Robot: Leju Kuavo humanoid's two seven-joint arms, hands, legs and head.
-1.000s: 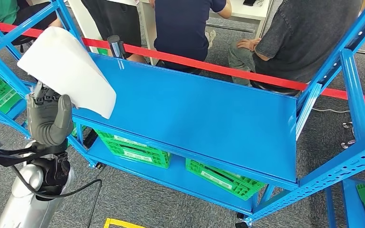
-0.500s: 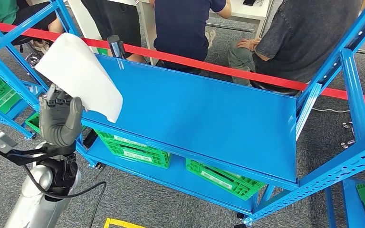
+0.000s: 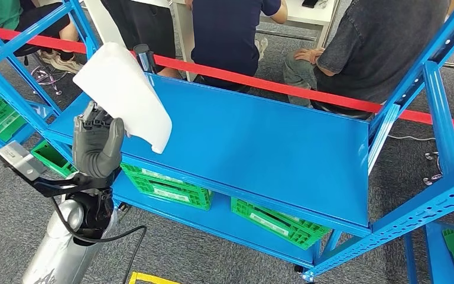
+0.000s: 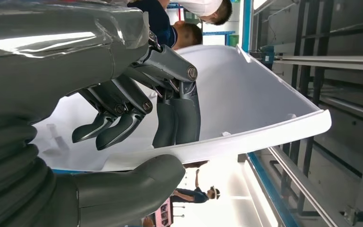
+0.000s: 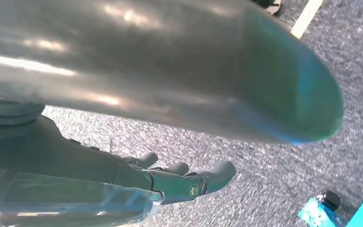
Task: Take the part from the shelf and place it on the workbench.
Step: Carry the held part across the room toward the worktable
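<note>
1. I hold the white panel (image 3: 124, 94) in my left hand (image 3: 97, 145); the thumb (image 4: 123, 182) presses one face and the fingers (image 4: 175, 118) press the other, so the grip is firm; the panel is up in the air over the near left end of the blue bench (image 3: 260, 142), tilted, touching nothing but my hand.
2. I judge the taking done, since the panel is off any shelf and in my grasp; the placing is left, as no part of it rests on the bench top yet.
3. What remains, as I read it: bring the panel rightward and farther in over the flat blue top, lower it, lay it flat, then let go.
4. My right hand (image 5: 170, 182) hangs over grey carpet; its fingers are loosely spread and it holds nothing.
5. Count: one white panel; one blue bench top in front of me; two green crates (image 3: 165, 186) on the level beneath it; one red tape (image 3: 307, 92) stretched along the far side.
6. People: at least three (image 3: 227, 29) stand or sit beyond the tape; they are well apart from my hand and the panel.
</note>
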